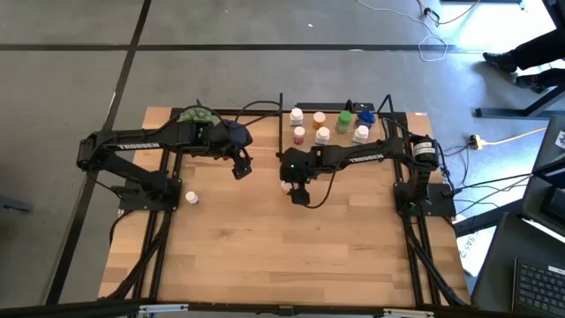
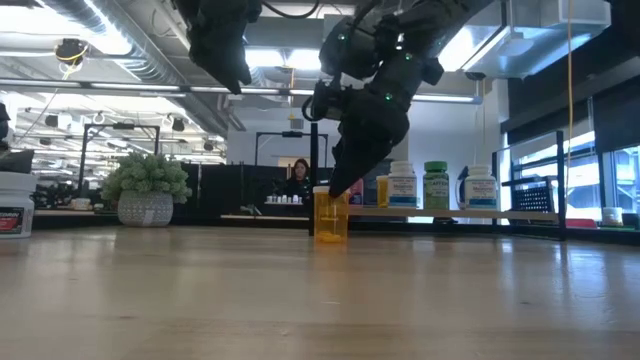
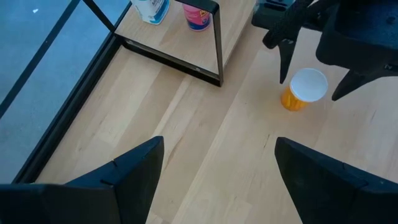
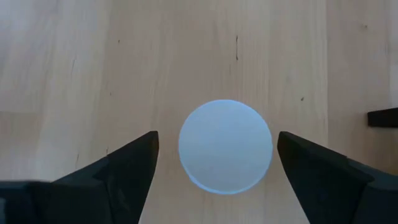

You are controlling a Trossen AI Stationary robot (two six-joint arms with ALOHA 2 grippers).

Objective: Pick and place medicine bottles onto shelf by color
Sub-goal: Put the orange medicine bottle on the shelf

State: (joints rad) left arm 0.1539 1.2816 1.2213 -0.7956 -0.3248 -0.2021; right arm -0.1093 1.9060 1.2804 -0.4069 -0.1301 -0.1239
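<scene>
An orange medicine bottle with a white cap stands upright on the table, just in front of the shelf. My right gripper is open and reaches down over it, one finger on either side of the cap with a gap on both sides. My left gripper hangs open higher up, to the bottle's left, with nothing in it. Several bottles, white, orange, pink-red, green and blue, stand on the shelf. A white bottle stands alone on the table's left.
A green bushy plant sits in the table's far left corner. The shelf's black frame post rises close behind the orange bottle. Bare wood tabletop stretches toward the near edge. Cables trail off the table's right side.
</scene>
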